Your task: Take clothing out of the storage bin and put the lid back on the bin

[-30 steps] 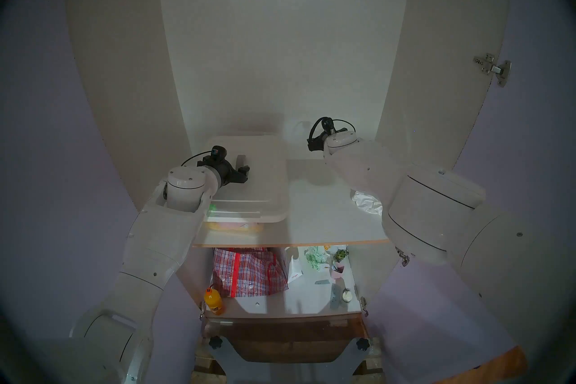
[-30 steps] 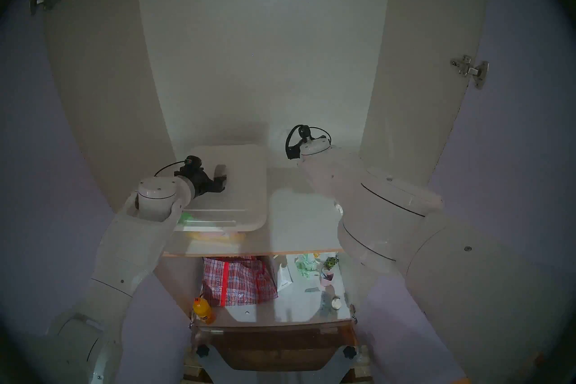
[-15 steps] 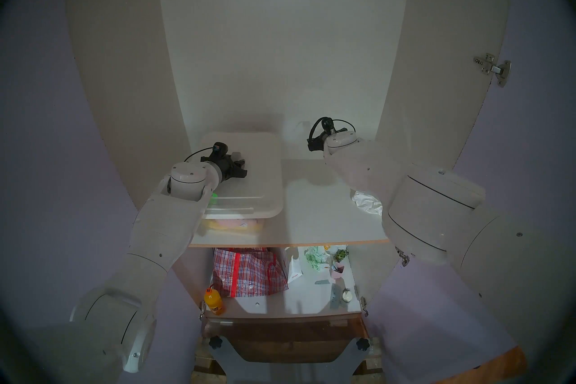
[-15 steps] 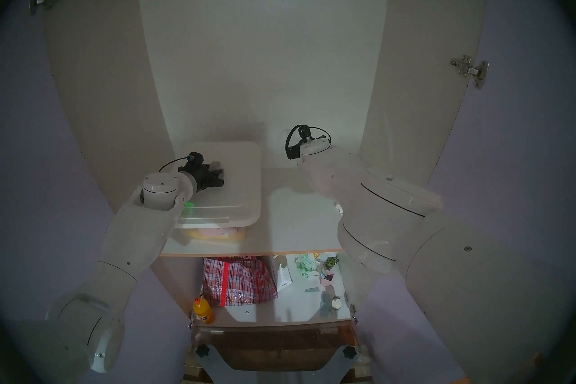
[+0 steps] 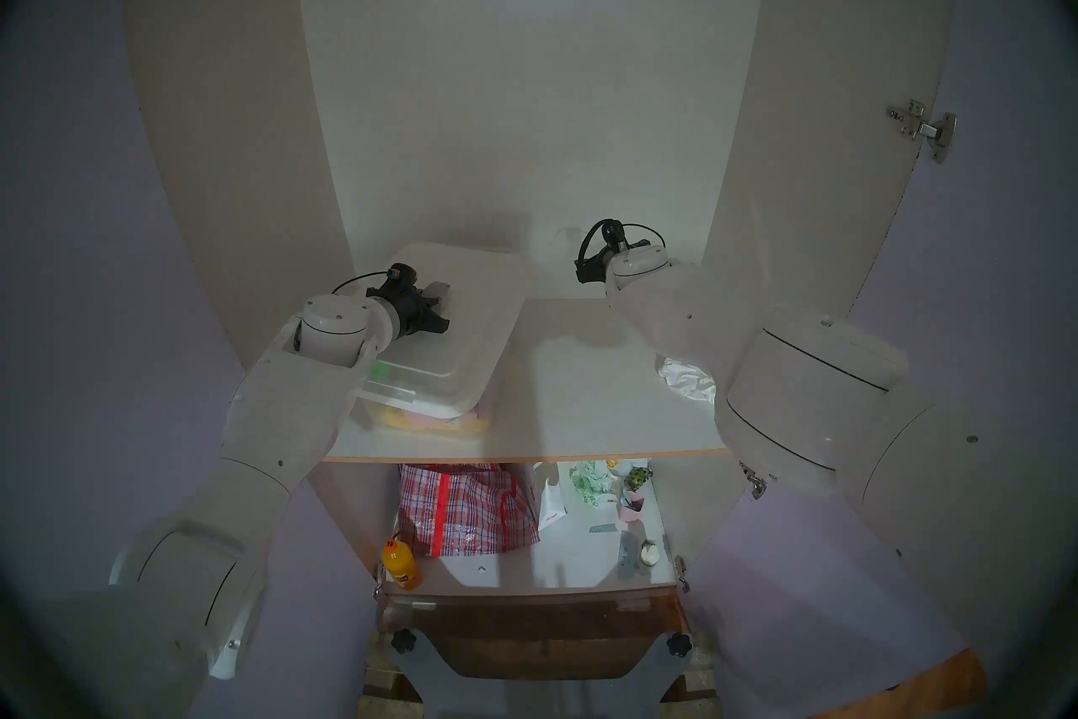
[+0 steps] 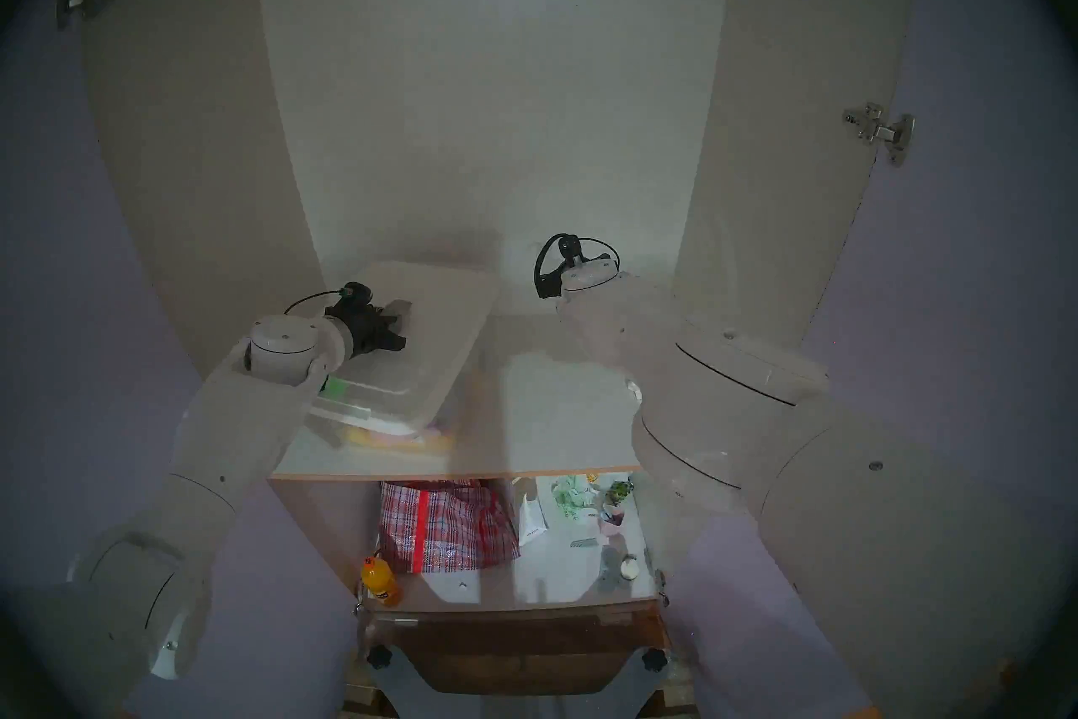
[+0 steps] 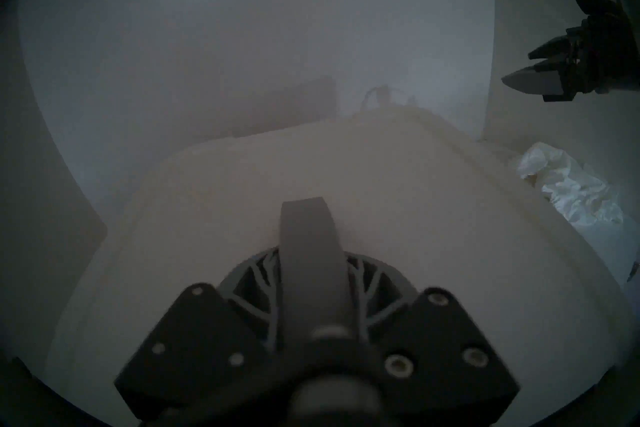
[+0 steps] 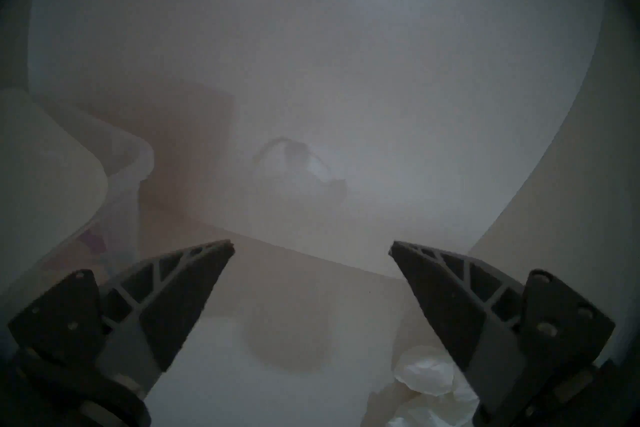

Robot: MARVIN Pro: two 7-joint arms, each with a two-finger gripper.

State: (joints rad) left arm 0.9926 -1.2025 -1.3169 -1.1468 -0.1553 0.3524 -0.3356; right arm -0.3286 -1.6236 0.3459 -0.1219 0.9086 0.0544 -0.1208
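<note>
Two grippers: one on each arm, both inside the cupboard above the upper shelf.
Clothing: crumpled white garment already out of the bin, lying on the shelf's right part, half hidden under the right arm; soft, light and floppy by its look, so any pinched fold would lift it.
Storage bin: see-through box on the shelf's left part, with yellow and pink things dimly visible through its wall.
Lid: white plastic lid sits skewed across the bin, not squared to the rim; it looks stiff, light and smooth, so the handle is the sensible hold.
Left gripper: fingers drawn in on the lid's grey arched handle.
Right gripper: jaws spread wide, holding nothing, above bare shelf.
Hidden: the left fingertips, the bin's latch and far rim are covered by lid and arm; I cannot tell whether any lid edge has seated.
</note>
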